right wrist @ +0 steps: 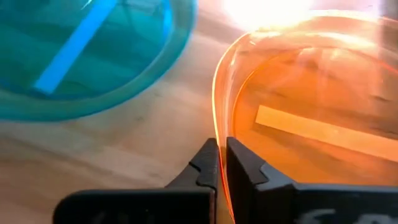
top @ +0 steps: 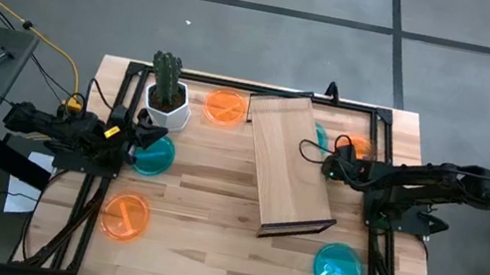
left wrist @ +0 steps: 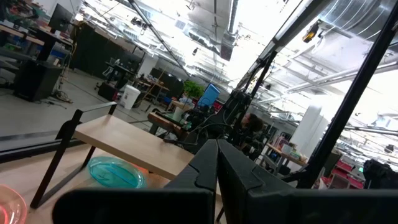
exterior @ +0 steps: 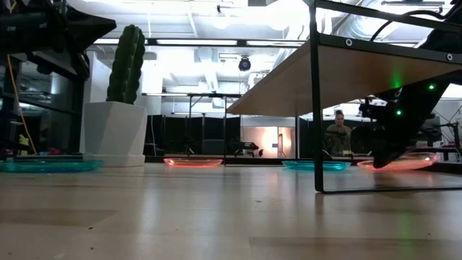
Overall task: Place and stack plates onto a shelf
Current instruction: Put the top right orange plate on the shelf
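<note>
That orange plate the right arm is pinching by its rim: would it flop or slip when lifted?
The orange plate looks like thin, glossy, see-through plastic, so probably light and fairly stiff. The right gripper holds only its thin rim, so it may tilt or slip. It lies flat beside a teal plate, so rolling seems unlikely.

My right gripper (right wrist: 221, 163) sits behind the shelf (top: 288, 160), pinching a plate's (right wrist: 311, 124) rim; another plate (right wrist: 81, 56) lies just beside it on the table (top: 203, 262).

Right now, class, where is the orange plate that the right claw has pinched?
In the high view the orange plate sits on the table's right side, just right of the shelf, beside a teal plate, its rim pinched by the right claw.
</note>
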Robot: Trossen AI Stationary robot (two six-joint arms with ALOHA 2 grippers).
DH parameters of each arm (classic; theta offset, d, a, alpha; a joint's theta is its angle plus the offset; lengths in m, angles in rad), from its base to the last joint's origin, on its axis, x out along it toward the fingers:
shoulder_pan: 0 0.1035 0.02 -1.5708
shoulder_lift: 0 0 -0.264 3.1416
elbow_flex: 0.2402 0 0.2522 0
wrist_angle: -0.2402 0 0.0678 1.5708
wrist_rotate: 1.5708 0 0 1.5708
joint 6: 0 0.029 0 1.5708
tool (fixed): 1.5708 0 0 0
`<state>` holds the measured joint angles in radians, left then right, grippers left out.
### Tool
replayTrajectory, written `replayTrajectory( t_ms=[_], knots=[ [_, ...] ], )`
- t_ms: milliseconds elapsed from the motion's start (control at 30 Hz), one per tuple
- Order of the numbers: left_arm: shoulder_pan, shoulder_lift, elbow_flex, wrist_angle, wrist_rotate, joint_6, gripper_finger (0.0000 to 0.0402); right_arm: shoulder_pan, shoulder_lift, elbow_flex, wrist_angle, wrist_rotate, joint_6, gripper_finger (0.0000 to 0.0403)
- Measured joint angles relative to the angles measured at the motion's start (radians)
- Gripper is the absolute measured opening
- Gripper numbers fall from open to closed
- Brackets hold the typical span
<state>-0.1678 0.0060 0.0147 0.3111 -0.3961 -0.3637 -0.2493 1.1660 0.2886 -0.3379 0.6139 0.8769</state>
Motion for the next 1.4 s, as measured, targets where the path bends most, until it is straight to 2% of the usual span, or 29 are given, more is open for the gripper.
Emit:
replayTrajectory(
  t_ms=[367, 767, 1400],
  knots=[
    [0.0, 0.0, 0.0, 0.0, 0.0, 0.0, 0.0, 0.0, -0.041, 0.001, 0.014, 0.088, 0.043, 0.0],
    [0.0, 0.0, 0.0, 0.0, 0.0, 0.0, 0.0, 0.0, -0.042, 0.003, 0.117, 0.192, 0.04, 0.0],
    [0.0, 0.0, 0.0, 0.0, 0.0, 0.0, 0.0, 0.0, -0.06, 0.004, 0.245, 0.253, 0.002, 0.0001]
  ],
)
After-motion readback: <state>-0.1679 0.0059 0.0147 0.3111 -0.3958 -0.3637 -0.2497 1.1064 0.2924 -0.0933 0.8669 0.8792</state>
